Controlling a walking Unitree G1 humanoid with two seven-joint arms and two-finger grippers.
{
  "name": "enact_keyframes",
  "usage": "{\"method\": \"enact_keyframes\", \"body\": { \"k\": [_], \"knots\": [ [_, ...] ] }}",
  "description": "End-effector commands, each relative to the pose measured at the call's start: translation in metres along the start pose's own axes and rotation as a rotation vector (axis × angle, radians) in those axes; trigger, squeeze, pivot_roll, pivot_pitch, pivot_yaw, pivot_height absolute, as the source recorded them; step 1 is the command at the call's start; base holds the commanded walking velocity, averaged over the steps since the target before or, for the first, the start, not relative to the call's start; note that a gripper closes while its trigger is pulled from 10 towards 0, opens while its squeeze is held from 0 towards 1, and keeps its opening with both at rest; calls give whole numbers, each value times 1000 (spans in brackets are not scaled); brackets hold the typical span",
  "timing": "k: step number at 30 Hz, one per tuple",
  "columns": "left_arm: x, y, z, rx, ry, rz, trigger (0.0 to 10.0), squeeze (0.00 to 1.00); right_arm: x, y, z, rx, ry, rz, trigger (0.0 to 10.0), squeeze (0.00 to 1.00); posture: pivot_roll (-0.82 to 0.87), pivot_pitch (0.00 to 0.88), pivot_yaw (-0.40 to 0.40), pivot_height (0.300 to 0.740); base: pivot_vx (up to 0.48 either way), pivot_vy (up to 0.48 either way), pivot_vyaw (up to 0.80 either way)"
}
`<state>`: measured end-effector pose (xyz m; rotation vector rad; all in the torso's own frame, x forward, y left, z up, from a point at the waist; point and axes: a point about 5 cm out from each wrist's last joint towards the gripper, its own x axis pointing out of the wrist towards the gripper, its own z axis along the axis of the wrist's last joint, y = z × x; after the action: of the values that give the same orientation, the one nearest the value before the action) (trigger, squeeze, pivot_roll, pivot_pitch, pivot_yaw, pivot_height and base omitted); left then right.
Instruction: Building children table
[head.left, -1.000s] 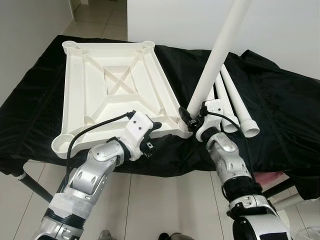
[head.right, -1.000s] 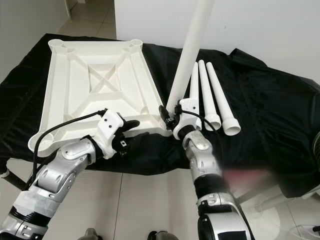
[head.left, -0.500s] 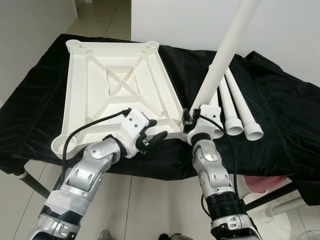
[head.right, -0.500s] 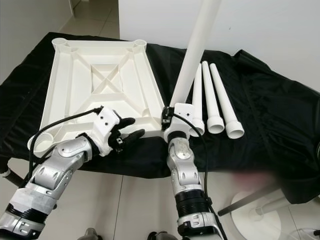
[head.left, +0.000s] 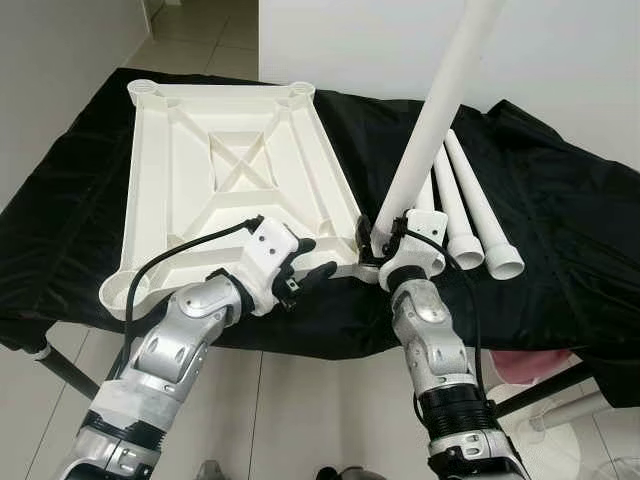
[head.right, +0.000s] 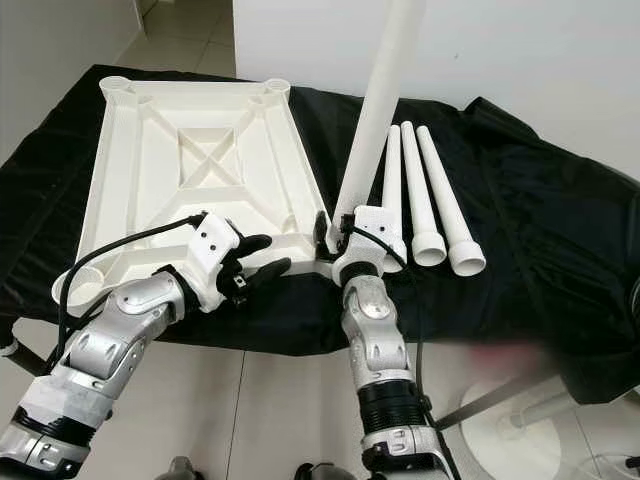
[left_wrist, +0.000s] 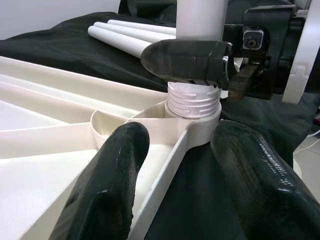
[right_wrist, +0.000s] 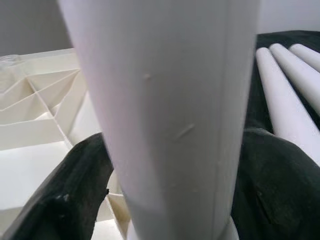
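A white table top lies upside down on a black cloth. One white table leg stands nearly upright, leaning slightly right. Its threaded end sits in the near right corner socket. My right gripper is shut on this leg just above the thread, and its black fingers press the leg from both sides. My left gripper is open at the top's near edge, just left of that corner. Its fingers straddle the rim and hold nothing.
Three more white legs lie side by side on the black cloth, right of the standing leg. The cloth hangs over the table's near edge. A tiled floor and a white wall surround the table.
My left gripper has stayed at the near edge by the corner, with its fingers now spread. My right forearm has swung in under the leg, which stays at the corner socket.
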<state>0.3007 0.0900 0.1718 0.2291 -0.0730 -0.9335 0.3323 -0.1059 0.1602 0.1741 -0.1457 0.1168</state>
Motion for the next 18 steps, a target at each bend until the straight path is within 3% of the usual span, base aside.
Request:
{"method": "enact_keyframes", "body": {
  "k": [1, 2, 3, 6, 10, 16, 18],
  "knots": [
    [3, -8, -1, 2, 4, -103, 10000, 0, -3, -1, -3, 19, 14, 26, 10000, 741, 37, 45, -92, 740, 0, 0, 0],
    [3, -8, -1, 2, 4, -103, 10000, 0, -3, -1, -3, 19, 14, 26, 10000, 741, 37, 45, -92, 740, 0, 0, 0],
    [3, -8, -1, 1, 3, -103, 10000, 0, -3, -1, -3, 8, 13, 56, 10000, 0, 37, 45, -92, 740, 0, 0, 0],
    [3, -9, -1, 1, 1, -105, 10000, 0, -4, -2, -4, -6, 17, 137, 10000, 0, 35, 46, -92, 740, 0, 0, 0],
    [4, -15, -1, -2, -2, -125, 10000, 0, -1, -8, -5, -101, 22, 308, 10000, 0, 30, 52, -81, 740, 0, 0, 0],
    [6, -21, -1, -5, -5, -147, 10000, 0, 3, -17, -5, -163, 38, 403, 10000, 0, 33, 49, -80, 740, 0, 0, 0],
    [8, -25, -1, -5, -7, -161, 10000, 0, 7, -25, -6, -234, 56, 449, 10000, 0, 36, 47, -77, 740, 0, 0, 0]
  ]
}}
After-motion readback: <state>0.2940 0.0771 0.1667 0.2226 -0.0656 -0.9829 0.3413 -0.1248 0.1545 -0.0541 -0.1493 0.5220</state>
